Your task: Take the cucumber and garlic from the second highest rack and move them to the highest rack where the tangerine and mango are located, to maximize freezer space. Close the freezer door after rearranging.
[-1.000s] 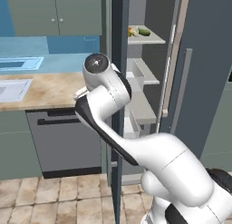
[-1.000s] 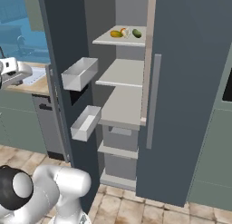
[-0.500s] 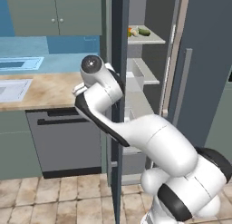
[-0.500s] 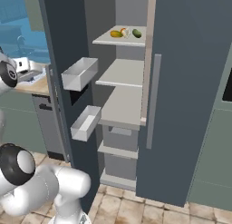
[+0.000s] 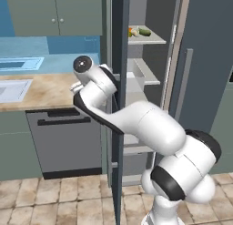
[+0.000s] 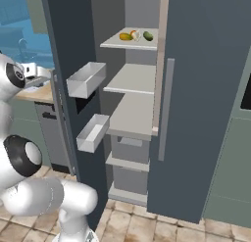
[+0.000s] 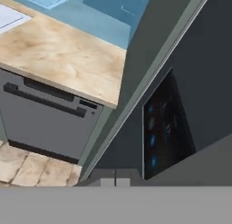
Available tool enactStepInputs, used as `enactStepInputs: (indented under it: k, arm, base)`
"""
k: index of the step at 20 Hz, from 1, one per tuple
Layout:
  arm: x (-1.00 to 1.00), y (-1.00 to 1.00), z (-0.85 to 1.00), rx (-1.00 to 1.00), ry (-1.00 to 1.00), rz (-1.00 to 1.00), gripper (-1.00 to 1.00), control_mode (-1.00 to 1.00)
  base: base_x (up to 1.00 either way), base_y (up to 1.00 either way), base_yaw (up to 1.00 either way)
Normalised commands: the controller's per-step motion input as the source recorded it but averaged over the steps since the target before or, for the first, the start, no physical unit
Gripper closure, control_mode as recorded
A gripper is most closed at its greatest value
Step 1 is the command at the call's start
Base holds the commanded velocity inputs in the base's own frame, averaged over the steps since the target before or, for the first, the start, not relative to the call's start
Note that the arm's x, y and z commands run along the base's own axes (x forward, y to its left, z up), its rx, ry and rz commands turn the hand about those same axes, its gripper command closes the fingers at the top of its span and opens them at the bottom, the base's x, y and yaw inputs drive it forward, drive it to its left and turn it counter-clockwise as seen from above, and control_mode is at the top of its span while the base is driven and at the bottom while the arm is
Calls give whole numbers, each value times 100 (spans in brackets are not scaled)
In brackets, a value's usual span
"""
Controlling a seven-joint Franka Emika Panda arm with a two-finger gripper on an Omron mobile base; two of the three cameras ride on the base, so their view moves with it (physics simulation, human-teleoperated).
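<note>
I am holding the hand (image 6: 30, 69) outside the open freezer door (image 6: 68, 84), above the desk (image 7: 59, 60) by the dishwasher (image 7: 45, 123); whether it is wide or narrow I cannot tell. The cucumber (image 6: 148, 36) and garlic (image 6: 136, 35) are lying on the highest rack (image 6: 128, 42) beside a yellow fruit (image 6: 125, 36). Risk I am seeing: the elbow is crowding the door edge, so pushing it shut from here may snag the arm.

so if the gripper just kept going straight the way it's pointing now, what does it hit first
Probably the outer face of the open freezer door, around its dark glossy panel. That surface sits dead ahead in the hand view, with the dishwasher off to one side. Depth is uncertain.
</note>
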Motion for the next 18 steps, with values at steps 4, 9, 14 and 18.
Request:
enactStepInputs:
  k: [4, 9, 14, 18]
  arm:
    - [30, 1, -3, 0, 4, -11, 100, -100]
    - [35, 0, -3, 0, 0, -6, 100, -100]
    - [40, -24, -32, -6, -7, -7, 100, -100]
    - [27, -69, -23, -7, -11, -11, 100, -100]
  base:
    - [0, 0, 0]
    - [0, 0, 0]
    - [0, 0, 0]
    - [0, 0, 0]
